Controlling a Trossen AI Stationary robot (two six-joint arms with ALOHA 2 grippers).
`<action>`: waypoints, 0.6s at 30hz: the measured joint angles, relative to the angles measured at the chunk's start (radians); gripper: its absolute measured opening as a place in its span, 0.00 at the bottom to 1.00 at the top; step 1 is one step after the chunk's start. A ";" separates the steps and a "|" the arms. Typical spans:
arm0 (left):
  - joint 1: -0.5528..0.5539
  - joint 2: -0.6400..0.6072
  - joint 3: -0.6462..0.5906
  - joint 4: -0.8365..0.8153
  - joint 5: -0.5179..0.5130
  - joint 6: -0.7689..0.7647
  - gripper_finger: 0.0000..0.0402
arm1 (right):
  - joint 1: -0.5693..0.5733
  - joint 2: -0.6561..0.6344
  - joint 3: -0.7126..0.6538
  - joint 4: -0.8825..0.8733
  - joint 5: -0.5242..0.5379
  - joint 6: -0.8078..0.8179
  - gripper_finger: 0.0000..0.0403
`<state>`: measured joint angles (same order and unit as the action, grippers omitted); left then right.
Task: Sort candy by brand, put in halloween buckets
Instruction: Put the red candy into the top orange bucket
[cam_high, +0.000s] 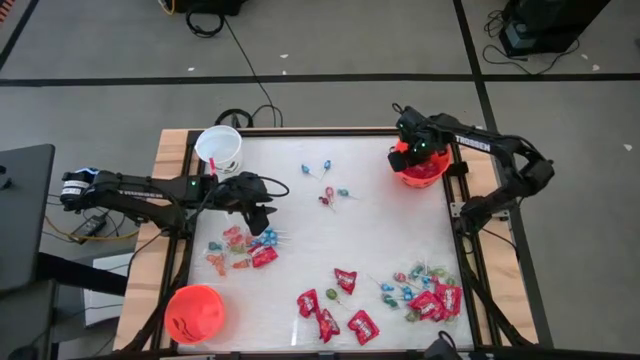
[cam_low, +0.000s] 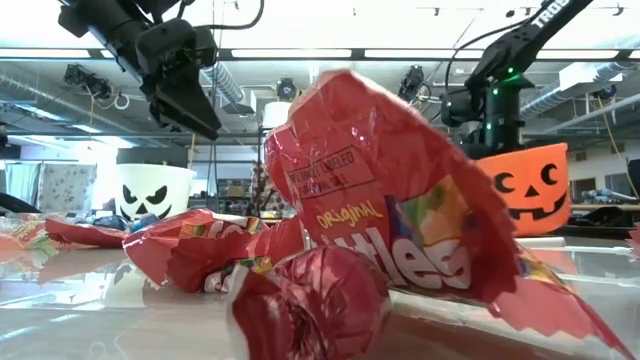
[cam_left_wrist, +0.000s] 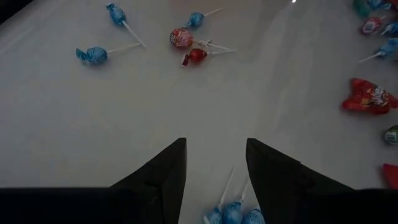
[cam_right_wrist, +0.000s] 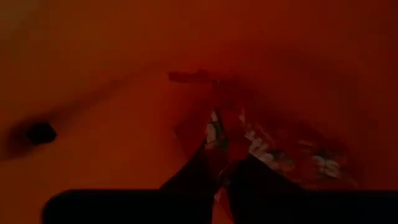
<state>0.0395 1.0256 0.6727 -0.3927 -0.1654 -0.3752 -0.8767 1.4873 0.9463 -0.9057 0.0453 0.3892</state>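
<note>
From overhead, on my left, I have an orange bucket (cam_high: 195, 313) at the table's near left corner and the white bucket (cam_high: 219, 149) at the far left corner. My left gripper (cam_high: 262, 217) hangs between them over a clump of mixed candy (cam_high: 243, 248); its wrist camera shows what the top view hides, its fingers (cam_left_wrist: 163, 174) standing apart with nothing between them and blue lollipops (cam_left_wrist: 231, 213) just under the tips.

In the middle lie a few loose lollipops (cam_high: 326, 183), and red packets (cam_high: 335, 313) near the front edge.

On my right, a second candy heap (cam_high: 428, 294) sits near the front, and the right gripper (cam_high: 420, 158) is down in the far orange bucket (cam_high: 421, 173). Only its wrist camera sees inside: the fingertips are nearly together against a red packet (cam_right_wrist: 273, 146), though I cannot tell whether they grip it.
</note>
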 joint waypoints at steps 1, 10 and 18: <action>0.000 0.000 0.000 -0.002 0.003 -0.006 0.43 | 0.000 0.000 0.000 -0.001 0.002 0.000 0.16; 0.000 0.000 0.000 -0.014 0.063 -0.022 0.43 | -0.002 -0.158 0.000 -0.007 0.007 0.018 0.41; -0.021 0.002 -0.027 -0.050 0.141 0.045 0.43 | 0.005 -0.369 0.000 0.004 -0.025 0.062 0.46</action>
<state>0.0182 1.0275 0.6457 -0.4427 -0.0247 -0.3298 -0.8715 1.1188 0.9461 -0.9017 0.0207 0.4511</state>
